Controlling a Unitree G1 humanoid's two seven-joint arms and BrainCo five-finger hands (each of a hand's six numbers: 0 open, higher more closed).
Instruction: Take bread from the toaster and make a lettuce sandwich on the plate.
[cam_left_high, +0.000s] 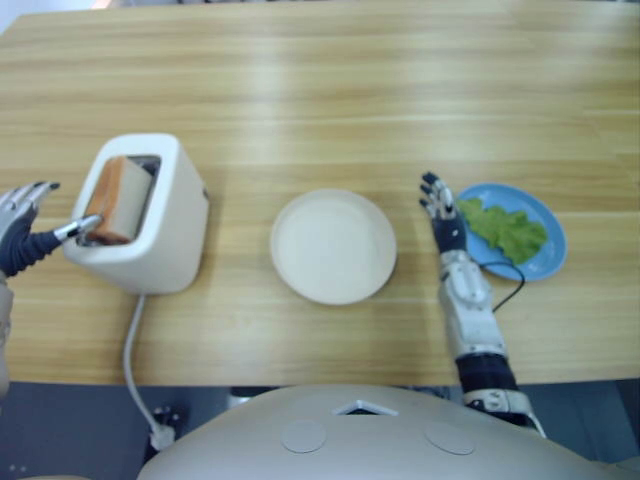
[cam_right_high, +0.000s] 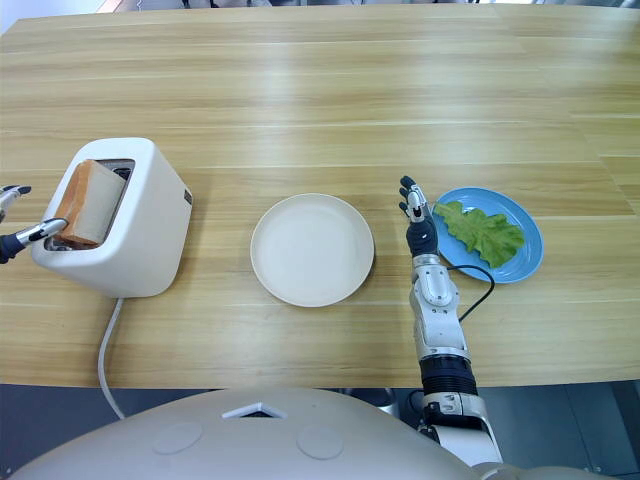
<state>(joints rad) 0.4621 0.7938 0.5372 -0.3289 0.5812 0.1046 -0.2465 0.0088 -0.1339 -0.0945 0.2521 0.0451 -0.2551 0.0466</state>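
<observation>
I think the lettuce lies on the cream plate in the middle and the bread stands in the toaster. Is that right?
No. The right eye view shows the lettuce on the blue plate at the right, not the cream plate. The bread does stand in the toaster.

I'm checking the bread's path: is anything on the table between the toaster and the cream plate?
Nothing visible. Only bare table lies between the toaster and the empty plate. The bread stands in the slot beside the left hand; the cord trails toward the near edge, off that path.
</observation>
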